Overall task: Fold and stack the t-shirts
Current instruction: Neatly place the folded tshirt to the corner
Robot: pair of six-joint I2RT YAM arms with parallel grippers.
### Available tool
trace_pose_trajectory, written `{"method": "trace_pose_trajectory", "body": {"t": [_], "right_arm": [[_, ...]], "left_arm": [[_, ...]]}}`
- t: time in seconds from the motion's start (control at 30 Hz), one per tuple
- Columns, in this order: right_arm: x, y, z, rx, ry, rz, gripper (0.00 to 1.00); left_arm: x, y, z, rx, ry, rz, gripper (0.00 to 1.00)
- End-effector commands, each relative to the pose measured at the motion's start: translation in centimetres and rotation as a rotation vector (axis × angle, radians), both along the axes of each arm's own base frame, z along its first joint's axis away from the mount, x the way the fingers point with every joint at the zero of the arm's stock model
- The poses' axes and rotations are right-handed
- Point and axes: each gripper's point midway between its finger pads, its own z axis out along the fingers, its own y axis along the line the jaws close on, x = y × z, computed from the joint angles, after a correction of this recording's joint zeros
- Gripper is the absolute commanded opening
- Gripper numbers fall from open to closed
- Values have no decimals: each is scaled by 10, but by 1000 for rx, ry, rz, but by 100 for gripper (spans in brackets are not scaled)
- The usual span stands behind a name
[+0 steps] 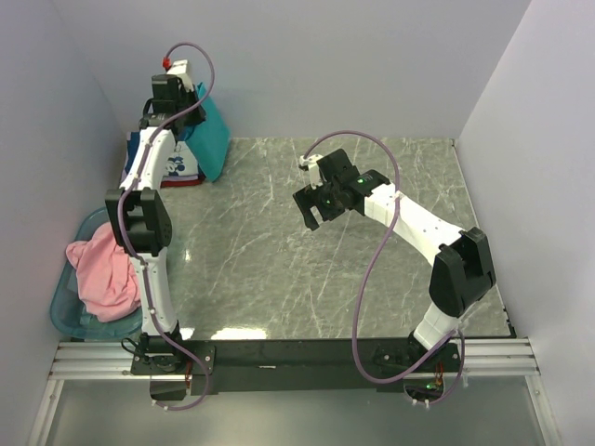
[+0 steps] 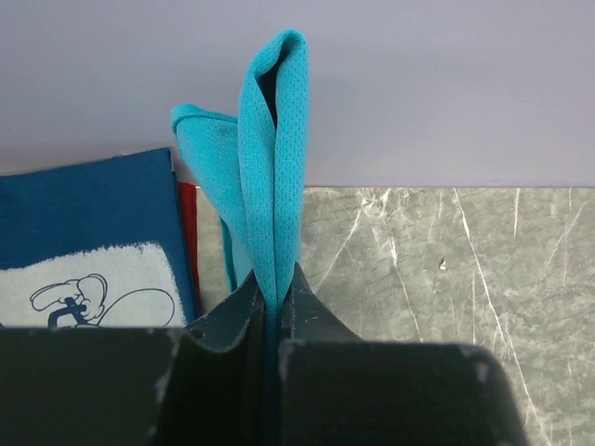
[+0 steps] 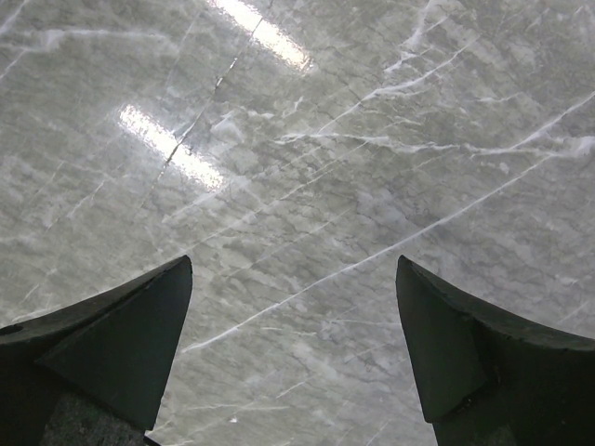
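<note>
Left wrist: left fingers (image 2: 229, 321) tight on teal t-shirt (image 2: 271, 167); right fingers (image 3: 121, 348) wide

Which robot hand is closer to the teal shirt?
Left. The left gripper is shut on the teal shirt, holding it up. The right gripper hangs open over the table, well apart from it.

We take this for a robotics lab test cell: plain pale panels (image 1: 325, 65) box in a grey marble-look tabletop (image 1: 279, 260) at 9, 12 and 3 o'clock. At 6 o'clock, a left arm (image 1: 153, 279) and a right arm (image 1: 418, 228), both cabled, are bolted to an aluminium rail (image 1: 93, 358).
</note>
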Motion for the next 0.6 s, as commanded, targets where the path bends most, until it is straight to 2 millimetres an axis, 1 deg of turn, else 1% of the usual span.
{"method": "trace_pose_trajectory", "body": {"t": [0.0,0.03,0.27,0.37,0.5,0.53,0.57], "right_arm": [[7,1,23,28,-51,-6,96],[7,1,23,30,-51,-5,96],[7,3,24,31,-52,-5,96],[8,3,23,31,-45,-4,97],[7,6,22,35,-38,-1,97],[8,5,21,33,-40,-3,97],[7,5,20,32,-36,0,97]], "left_arm": [[-13,-2,93,8,-179,-17,0],[-12,12,93,9,-179,6,0],[-18,20,111,2,-207,15,0],[-19,23,113,8,-208,16,0],[-17,32,101,18,-187,27,0],[-16,34,96,22,-180,27,0],[-14,41,88,24,-165,36,0]]}}
